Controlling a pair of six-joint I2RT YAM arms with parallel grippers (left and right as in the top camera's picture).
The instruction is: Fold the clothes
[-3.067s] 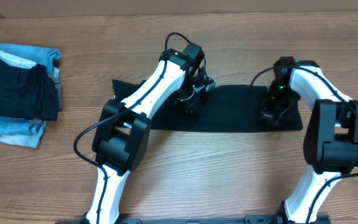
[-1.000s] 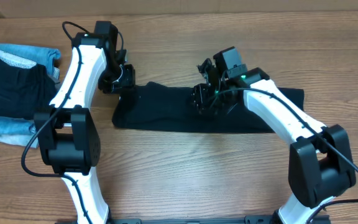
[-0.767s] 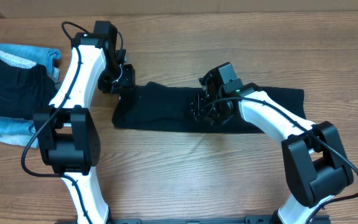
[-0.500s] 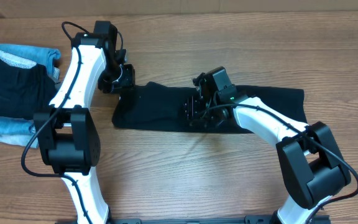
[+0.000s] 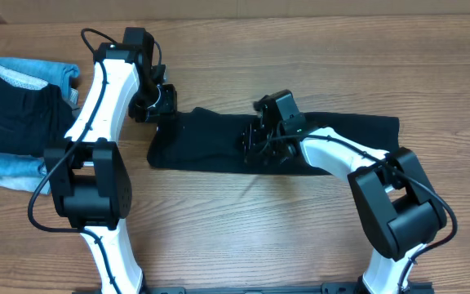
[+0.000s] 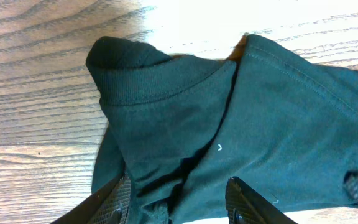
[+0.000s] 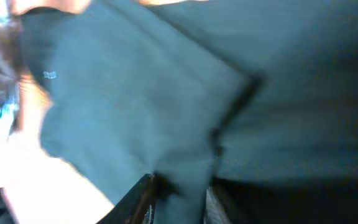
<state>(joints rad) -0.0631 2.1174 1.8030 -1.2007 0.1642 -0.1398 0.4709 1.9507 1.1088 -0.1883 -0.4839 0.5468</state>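
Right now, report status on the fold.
Left gripper part open above the T-shirt at its left corner. Right gripper down on its middle, grip unclear. T-shirt flat, a long band. Denim pile far left, apart.

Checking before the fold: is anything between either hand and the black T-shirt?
Nothing visible does. The left hand is at a far corner of the black T-shirt and the right hand over its middle, the left one open above the cloth. The pile of other clothes lies apart, to the left.

Dark folded garment [image 5: 15,114] atop light-blue denim pieces [image 5: 11,171]; wooden table [image 5: 243,237] beneath.
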